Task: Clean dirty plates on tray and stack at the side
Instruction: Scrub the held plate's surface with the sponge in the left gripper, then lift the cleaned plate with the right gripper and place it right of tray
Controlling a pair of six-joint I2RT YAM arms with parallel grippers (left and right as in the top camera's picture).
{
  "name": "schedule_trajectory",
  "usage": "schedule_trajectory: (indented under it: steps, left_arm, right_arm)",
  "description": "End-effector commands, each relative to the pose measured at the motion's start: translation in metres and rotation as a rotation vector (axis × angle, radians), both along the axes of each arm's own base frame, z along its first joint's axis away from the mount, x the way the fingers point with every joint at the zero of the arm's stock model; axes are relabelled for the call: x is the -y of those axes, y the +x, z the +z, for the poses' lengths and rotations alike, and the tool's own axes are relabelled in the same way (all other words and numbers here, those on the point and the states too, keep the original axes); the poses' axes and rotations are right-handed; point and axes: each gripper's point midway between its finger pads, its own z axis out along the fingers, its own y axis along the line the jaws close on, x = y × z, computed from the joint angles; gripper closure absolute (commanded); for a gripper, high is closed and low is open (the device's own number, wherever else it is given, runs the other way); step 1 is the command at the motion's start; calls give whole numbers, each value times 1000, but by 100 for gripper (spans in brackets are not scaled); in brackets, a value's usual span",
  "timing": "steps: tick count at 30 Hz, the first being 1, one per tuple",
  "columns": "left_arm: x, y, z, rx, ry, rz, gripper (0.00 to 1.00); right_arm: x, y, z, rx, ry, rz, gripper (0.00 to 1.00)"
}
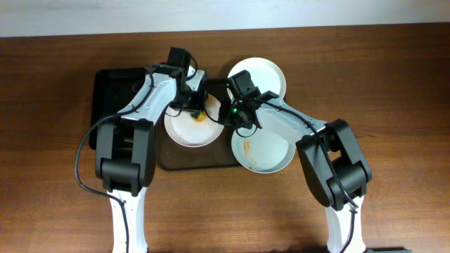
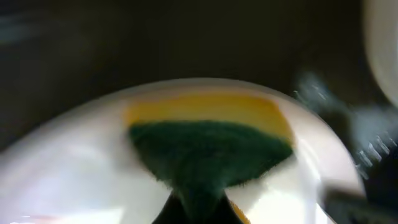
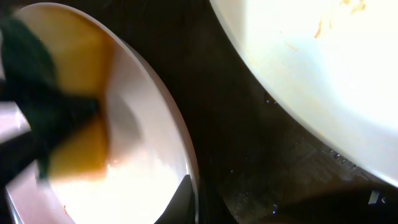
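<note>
L gripper [image 1: 197,107] clenched on sponge [image 2: 211,146], pressed on white plate [image 1: 184,130] mid tray [image 1: 200,160]. R gripper [image 1: 230,118] clamps that plate's rim. 2nd white plate [image 1: 266,151] overhangs tray's right edge; 3rd white plate [image 1: 271,74] off tray's far-right corner.

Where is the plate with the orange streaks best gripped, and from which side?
I would pinch the rim of the streaked plate at its near edge, coming from the robot's side. It is shallow, so only the thin rim offers a hold; the right arm crosses its far part, and a white plate lies beyond.
</note>
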Motion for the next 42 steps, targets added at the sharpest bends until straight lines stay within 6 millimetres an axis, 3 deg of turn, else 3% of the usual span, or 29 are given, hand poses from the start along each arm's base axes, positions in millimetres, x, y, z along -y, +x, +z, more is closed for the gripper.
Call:
schedule_trajectory:
  steps: [1,6,9,14,17,22,28,31,36,37,39,42]
  left_arm:
    - [-77,3,-40,13,394,253,99]
    - [-109,-20,-34,-36,572,392,99]
    - [-107,-49,-35,-150,608,357,99]
    - [-64,-100,-38,-375,477,100,99]
    - [-29,-116,-39,-435,330,-53,99]
    - [15,-105,-39,-387,91,-143,99]
    - [21,-69,-42,-254,38,-109,99]
    - [4,-52,-44,-208,76,-19,99]
    - [-69,-38,-46,-168,361,242,99]
    - [-87,-39,-41,-174,421,296,99]
    - [-104,-41,-32,-185,474,356,99]
    - [-113,-37,-9,-202,478,391,99]
  right_arm:
    - [6,5,-4,-4,-13,-26,96]
    - [6,5,-3,-1,-13,-23,96]
    - [6,5,-3,-1,-13,-23,96]
    - [6,5,-3,0,-13,-23,96]
    - [5,6,-3,2,-12,-24,96]
    - [5,5,-3,0,-9,-22,96]
    - [5,5,-3,0,-9,-22,96]
    - [5,5,-3,0,-10,-22,96]
    - [6,5,-3,-2,-12,-19,96]
    - [6,5,-3,-2,-12,-19,96]
    - [6,4,-4,-5,-13,-19,96]
    - [7,2,-5,-16,-18,-19,96]
